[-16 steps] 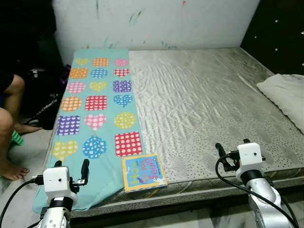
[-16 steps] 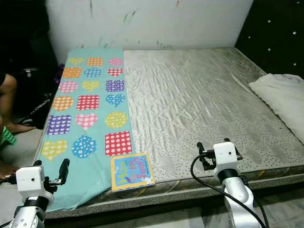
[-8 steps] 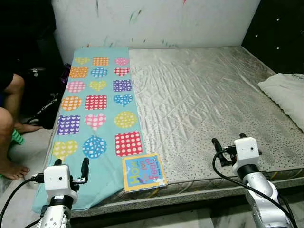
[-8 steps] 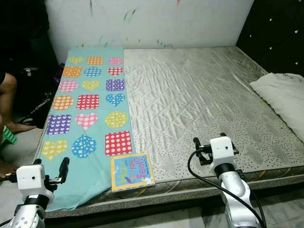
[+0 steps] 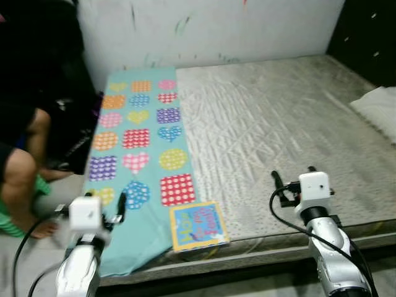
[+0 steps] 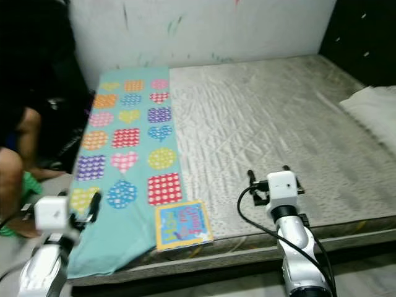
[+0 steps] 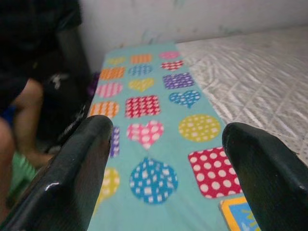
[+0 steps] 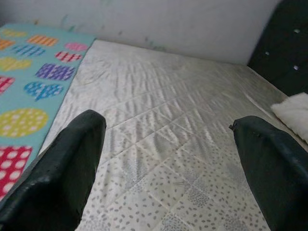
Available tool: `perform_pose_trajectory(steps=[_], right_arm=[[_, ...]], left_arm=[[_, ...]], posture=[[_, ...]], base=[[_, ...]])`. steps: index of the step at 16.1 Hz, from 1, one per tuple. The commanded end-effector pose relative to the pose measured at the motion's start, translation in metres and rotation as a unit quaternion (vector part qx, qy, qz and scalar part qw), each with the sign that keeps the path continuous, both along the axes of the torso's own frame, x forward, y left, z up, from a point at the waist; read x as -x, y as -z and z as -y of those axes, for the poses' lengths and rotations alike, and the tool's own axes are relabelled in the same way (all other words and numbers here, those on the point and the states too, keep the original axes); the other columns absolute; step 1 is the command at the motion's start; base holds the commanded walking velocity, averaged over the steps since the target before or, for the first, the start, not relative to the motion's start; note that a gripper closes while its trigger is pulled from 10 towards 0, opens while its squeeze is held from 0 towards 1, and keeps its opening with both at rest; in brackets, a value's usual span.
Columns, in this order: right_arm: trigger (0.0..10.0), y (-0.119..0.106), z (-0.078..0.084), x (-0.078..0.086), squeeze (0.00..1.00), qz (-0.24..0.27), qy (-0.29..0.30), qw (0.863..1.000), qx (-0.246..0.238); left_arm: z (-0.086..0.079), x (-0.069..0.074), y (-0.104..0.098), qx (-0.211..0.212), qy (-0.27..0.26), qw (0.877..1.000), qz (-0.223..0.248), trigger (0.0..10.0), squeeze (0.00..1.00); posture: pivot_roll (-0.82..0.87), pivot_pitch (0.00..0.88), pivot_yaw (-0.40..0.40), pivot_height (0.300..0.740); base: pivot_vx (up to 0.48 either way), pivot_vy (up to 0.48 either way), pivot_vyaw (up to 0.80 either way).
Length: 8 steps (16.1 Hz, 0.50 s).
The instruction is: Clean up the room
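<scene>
Our left gripper [image 5: 105, 209] and right gripper [image 5: 292, 178] both wide apart and empty, book [image 5: 198, 225] at bed's [image 5: 297, 117] front edge, on mat [image 5: 137, 148]

Quilted, seemingly satiny mattress [image 5: 278, 124] cloth

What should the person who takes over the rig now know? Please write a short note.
Left end effector: open, empty, near the bed's front left corner.
Right end effector: open, empty, over the mattress front edge.
Book lies at the front edge, partly on the teal mat. Pillow at far right. A person sits left of the bed.
Done: nothing picked up yet.
Left: probably the book first.
</scene>
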State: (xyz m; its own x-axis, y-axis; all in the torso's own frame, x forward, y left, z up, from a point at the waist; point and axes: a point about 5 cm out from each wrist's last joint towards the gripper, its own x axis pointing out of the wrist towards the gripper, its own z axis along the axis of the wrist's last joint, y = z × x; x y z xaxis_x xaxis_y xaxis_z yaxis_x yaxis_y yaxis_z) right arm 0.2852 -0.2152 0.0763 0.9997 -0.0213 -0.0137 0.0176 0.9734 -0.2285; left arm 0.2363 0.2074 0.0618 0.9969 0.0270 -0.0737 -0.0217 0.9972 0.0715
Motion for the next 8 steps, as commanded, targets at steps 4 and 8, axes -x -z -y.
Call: perform_pose_trajectory(steps=[4,8], right_arm=[[10.0,0.002,0.005,0.010,0.00,0.005,0.010,1.000,0.010],[10.0,-0.001,-0.006,0.004,0.00,0.007,-0.007,1.000,0.019]], left_arm=[[0.005,-0.010,0.004,-0.001,0.019,1.000,-0.010,10.0,0.00],[0.006,-0.001,0.009,0.005,0.013,1.000,-0.015,10.0,0.00]], posture=[[-0.21,0.000,0.114,0.740],[-0.19,0.015,0.092,0.740]], base=[[0.000,0.000,0.00],[0.000,0.000,0.35]])
